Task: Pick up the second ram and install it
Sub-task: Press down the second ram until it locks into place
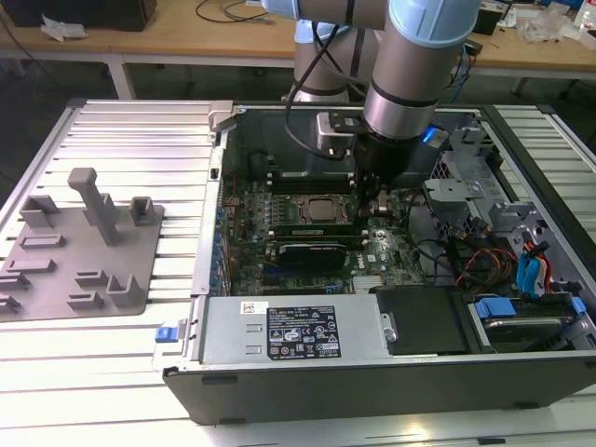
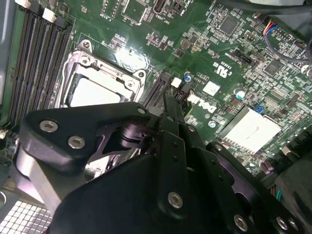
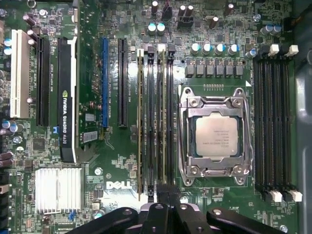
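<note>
In the first wrist view the second ram (image 3: 160,122) is a thin green stick seen edge-on, standing in a black slot beside the CPU socket (image 3: 217,134). My gripper (image 3: 163,193) is shut, and its tips sit over the near end of that stick, by the slot's latch. I cannot tell whether they press on it. In the second wrist view the closed fingers (image 2: 169,109) come to a narrow point just above the slot's end. The exterior view shows the gripper (image 1: 372,200) low inside the open computer case, at the socket's (image 1: 321,209) right.
Another green stick (image 3: 140,122) stands two slots over. A black expansion card (image 3: 67,97) and a finned heatsink (image 3: 57,183) lie beyond it. Several empty slots (image 3: 273,122) flank the socket's other side. Outside the case, a grey fixture plate (image 1: 74,251) lies at the exterior view's left.
</note>
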Robot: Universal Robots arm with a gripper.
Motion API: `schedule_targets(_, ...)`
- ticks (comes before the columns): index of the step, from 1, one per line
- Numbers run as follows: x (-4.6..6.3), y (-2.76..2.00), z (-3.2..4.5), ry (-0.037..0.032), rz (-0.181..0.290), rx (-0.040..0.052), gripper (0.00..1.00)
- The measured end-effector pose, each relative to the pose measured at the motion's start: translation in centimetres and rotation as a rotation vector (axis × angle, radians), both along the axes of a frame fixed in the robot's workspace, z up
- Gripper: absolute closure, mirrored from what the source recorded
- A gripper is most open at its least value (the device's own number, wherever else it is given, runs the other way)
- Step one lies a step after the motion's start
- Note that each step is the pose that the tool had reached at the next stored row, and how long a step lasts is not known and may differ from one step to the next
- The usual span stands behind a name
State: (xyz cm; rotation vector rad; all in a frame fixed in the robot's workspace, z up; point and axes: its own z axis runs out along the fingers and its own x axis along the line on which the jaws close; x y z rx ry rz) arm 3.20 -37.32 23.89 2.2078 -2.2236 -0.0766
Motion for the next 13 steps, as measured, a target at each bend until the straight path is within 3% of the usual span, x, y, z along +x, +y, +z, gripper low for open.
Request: schedule_targets(13, -0.03, 0.01, -0.86, 0.0000, 0.000, -0.0006, 0.92)
